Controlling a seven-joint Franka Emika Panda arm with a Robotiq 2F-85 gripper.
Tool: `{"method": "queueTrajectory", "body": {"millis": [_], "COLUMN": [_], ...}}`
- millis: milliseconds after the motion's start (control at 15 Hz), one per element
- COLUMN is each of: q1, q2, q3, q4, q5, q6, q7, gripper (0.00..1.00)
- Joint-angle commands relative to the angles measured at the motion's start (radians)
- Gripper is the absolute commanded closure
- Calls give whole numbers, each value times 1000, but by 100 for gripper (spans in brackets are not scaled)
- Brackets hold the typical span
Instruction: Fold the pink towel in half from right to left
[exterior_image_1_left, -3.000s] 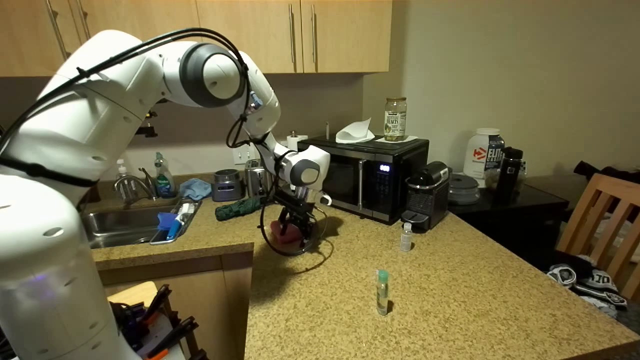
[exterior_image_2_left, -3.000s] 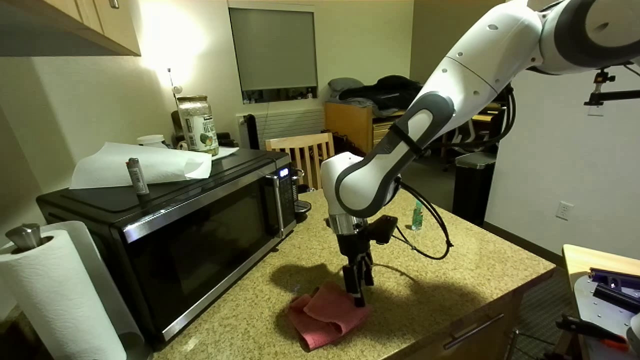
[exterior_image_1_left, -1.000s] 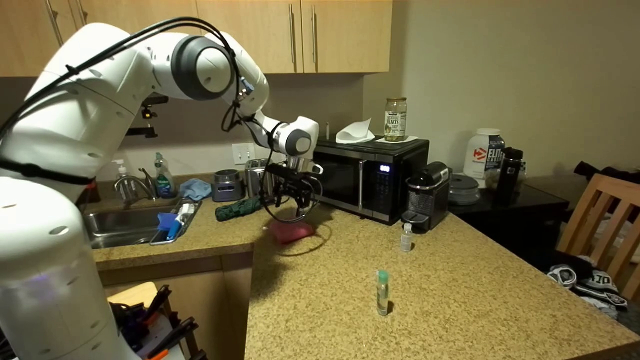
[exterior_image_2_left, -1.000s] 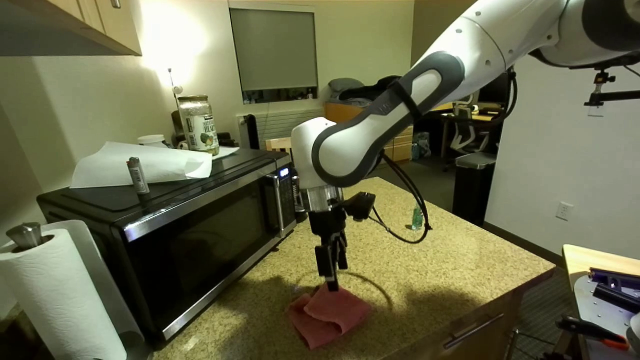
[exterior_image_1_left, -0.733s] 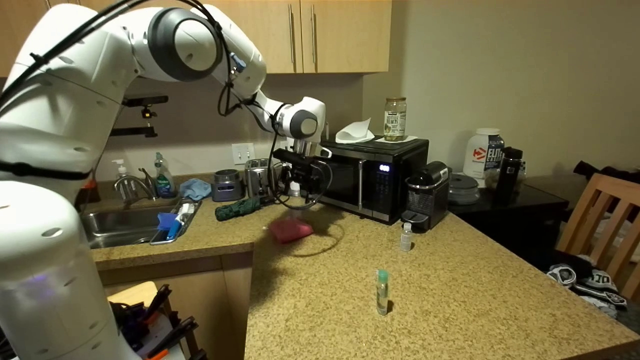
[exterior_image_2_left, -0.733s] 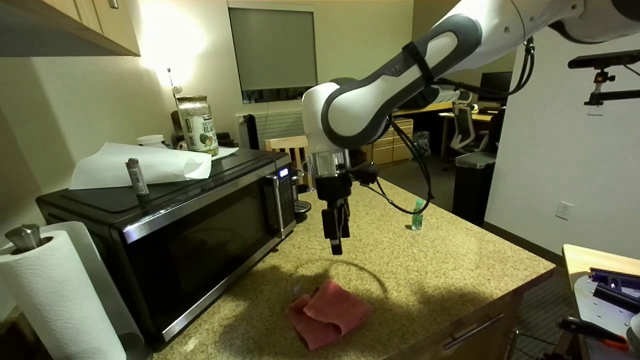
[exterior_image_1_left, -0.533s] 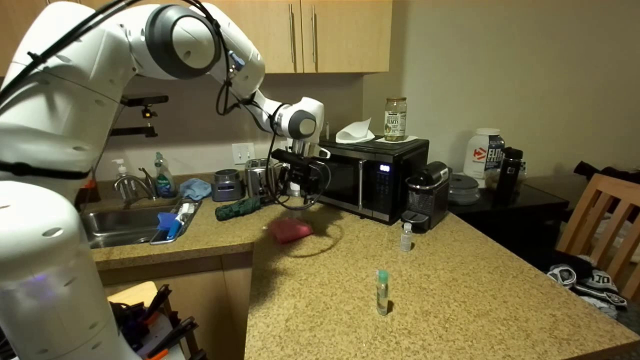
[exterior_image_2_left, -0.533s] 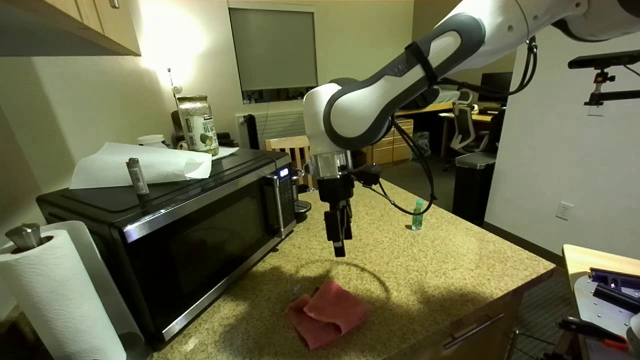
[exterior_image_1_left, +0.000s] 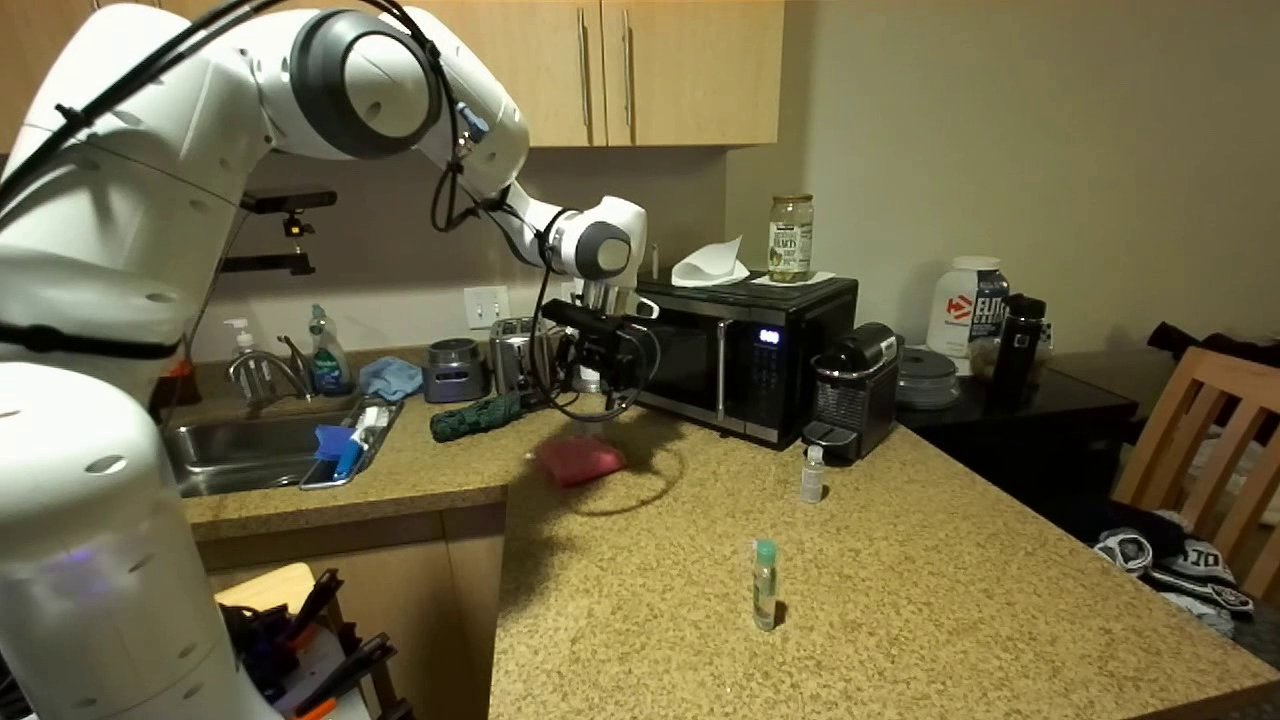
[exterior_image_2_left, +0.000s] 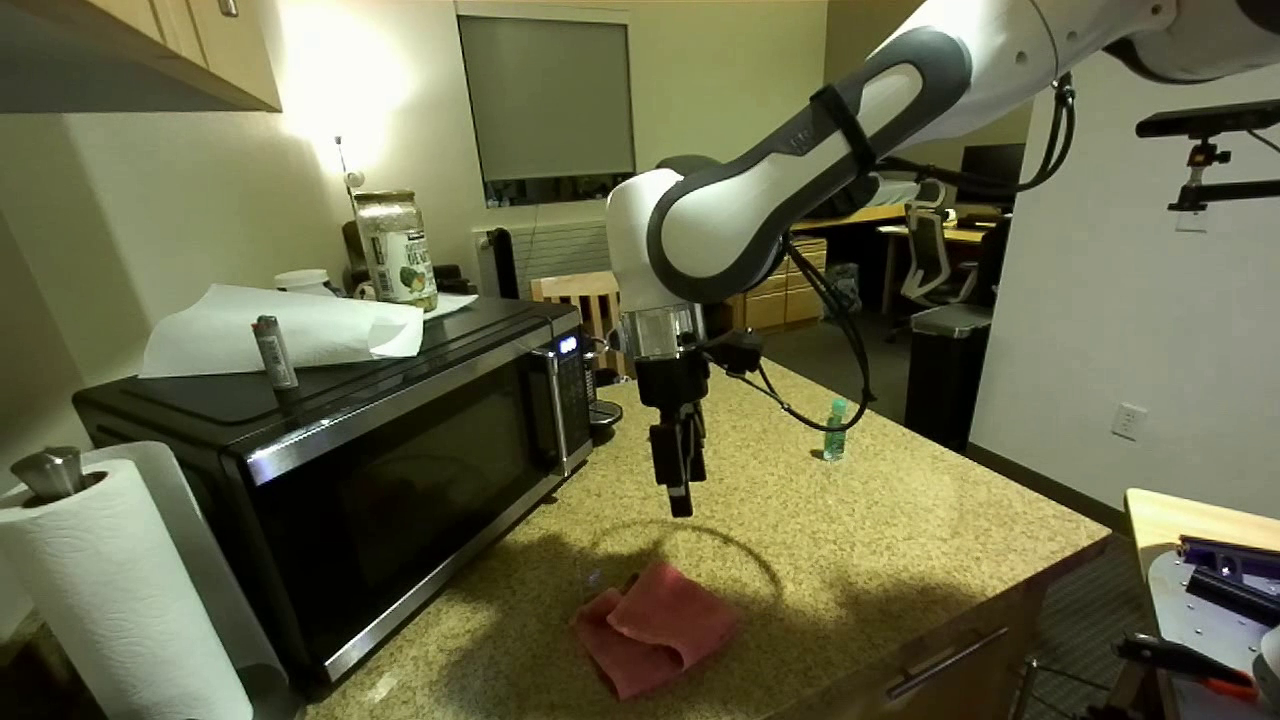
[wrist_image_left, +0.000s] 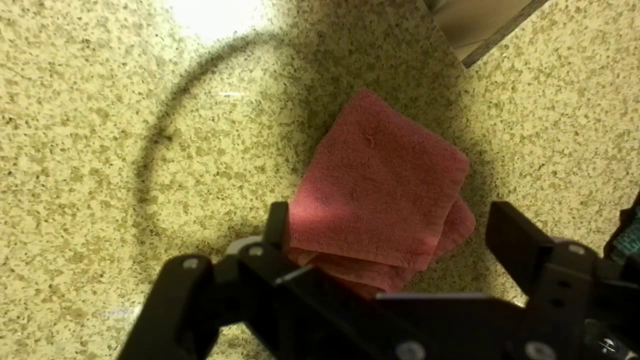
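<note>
The pink towel lies on the speckled counter in front of the microwave, with one layer folded over and uneven layers showing beneath. It also shows in an exterior view and in the wrist view. In the wrist view its lower end is partly hidden behind the gripper. My gripper is open, its two fingers wide apart with nothing between them. In an exterior view the gripper hangs pointing down, well above the counter and apart from the towel. It is also above the towel in an exterior view.
The black microwave stands close beside the towel, with a paper towel roll near it. A green-capped bottle and a small clear bottle stand on the counter. A dark green bundle lies toward the sink.
Three seconds ago my gripper was down at the towel. It has since risen well clear of it. The towel has kept its shape and place. In the last half second almost nothing moved.
</note>
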Motion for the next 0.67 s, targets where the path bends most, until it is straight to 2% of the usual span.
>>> {"method": "queueTrajectory", "body": {"millis": [0, 600], "q1": [8, 77], "q2": [0, 155], "q3": [-8, 4], "q4": [3, 155], "q5": [4, 10], "q6": [-3, -4], "q7": [-2, 57], "gripper": [0, 0]}}
